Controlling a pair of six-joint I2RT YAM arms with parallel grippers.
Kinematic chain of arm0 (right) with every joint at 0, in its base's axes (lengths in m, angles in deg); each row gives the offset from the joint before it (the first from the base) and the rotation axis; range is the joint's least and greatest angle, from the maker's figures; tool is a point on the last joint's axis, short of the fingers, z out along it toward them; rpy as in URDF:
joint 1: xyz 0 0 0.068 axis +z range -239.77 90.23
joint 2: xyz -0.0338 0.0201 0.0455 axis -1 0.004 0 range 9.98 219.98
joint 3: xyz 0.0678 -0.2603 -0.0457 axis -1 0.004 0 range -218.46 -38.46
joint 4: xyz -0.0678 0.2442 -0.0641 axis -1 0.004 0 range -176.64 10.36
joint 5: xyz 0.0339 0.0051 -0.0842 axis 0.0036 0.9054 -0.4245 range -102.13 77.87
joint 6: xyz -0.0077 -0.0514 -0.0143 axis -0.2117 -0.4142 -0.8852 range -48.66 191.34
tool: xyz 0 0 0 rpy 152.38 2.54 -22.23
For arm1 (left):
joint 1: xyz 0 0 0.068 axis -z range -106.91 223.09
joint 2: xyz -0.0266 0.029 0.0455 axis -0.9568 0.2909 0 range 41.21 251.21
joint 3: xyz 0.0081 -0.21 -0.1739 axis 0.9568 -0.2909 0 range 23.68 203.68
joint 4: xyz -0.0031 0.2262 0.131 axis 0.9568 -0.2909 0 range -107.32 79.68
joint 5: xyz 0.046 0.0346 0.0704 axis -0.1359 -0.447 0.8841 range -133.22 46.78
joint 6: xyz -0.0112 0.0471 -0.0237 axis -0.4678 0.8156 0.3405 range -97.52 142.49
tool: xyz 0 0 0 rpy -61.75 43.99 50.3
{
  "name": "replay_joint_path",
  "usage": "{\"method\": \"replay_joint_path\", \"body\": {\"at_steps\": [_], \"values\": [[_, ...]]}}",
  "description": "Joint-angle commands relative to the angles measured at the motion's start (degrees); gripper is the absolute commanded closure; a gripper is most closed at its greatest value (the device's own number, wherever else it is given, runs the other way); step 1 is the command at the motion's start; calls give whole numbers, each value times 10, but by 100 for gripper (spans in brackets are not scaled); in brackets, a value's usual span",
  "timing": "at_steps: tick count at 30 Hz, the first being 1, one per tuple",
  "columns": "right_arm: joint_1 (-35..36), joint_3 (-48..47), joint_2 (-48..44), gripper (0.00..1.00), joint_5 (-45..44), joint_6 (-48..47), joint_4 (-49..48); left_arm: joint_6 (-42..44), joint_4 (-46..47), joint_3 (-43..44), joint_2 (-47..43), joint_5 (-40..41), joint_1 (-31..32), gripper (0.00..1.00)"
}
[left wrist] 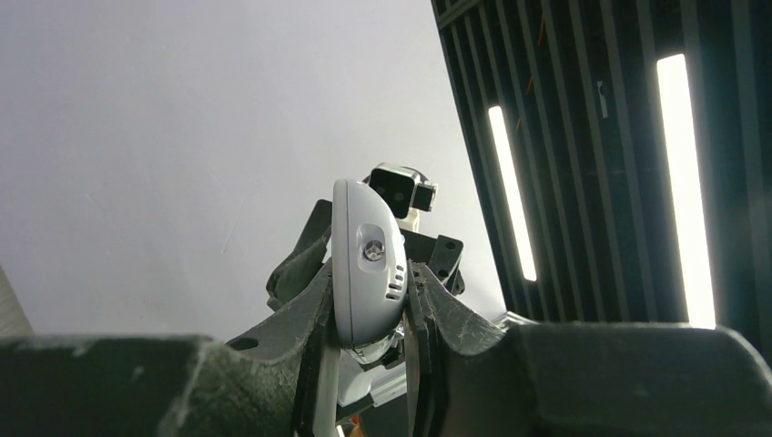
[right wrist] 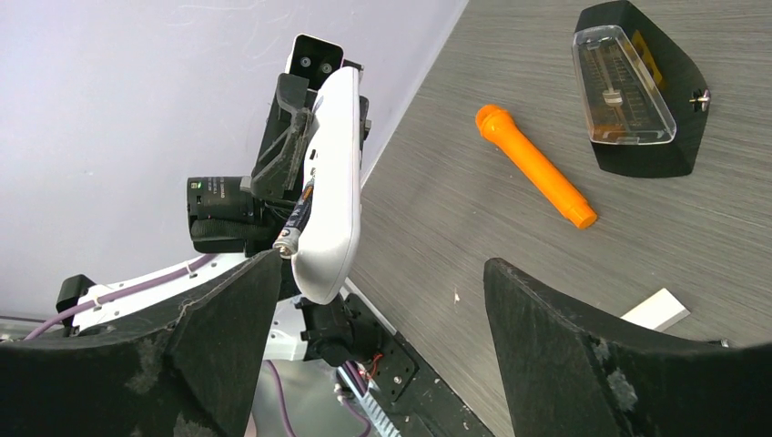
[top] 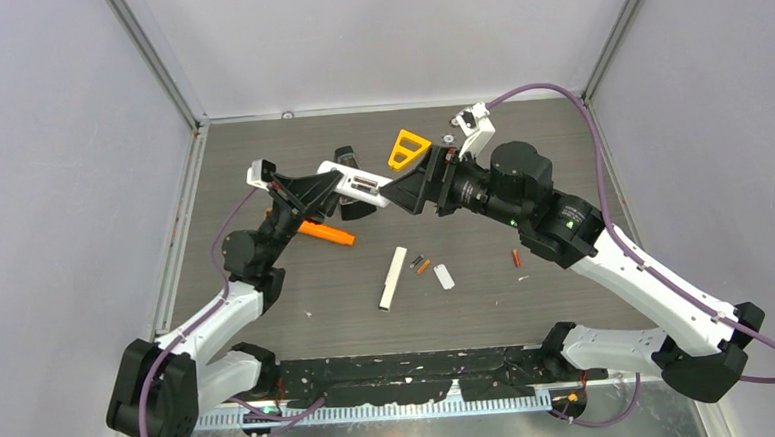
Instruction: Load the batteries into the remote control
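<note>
My left gripper (top: 334,187) (left wrist: 369,296) is shut on the white remote control (top: 359,187) (left wrist: 364,259) and holds it in the air above the table. In the right wrist view the remote control (right wrist: 335,173) shows its open back, where a dark battery (right wrist: 296,218) with a silver end lies in the slot. My right gripper (top: 402,194) (right wrist: 382,319) is open right at the remote's free end, with that end between its fingers. On the table lie a dark grey battery (top: 415,261), an orange battery (top: 423,268) and a red battery (top: 516,258).
A long white bar (top: 394,277) (right wrist: 655,309) and a small white piece (top: 445,277) lie near the loose batteries. An orange toy microphone lies under the left arm. A black metronome-like case (right wrist: 628,91) and a yellow triangle (top: 408,147) sit further back.
</note>
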Motion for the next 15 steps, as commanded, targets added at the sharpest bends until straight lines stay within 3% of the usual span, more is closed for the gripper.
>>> {"method": "replay_joint_path", "body": {"at_steps": [1, 7, 15], "values": [[-1, -7, 2, 14, -8, 8, -32, -4, 8, 11, -17, 14, 2, 100], [-1, -7, 6, 15, 4, 8, -37, -4, 6, 7, -19, 15, 3, 100], [-1, -13, 23, 26, 9, 11, -28, 5, 4, 10, -25, 9, 3, 100]]}}
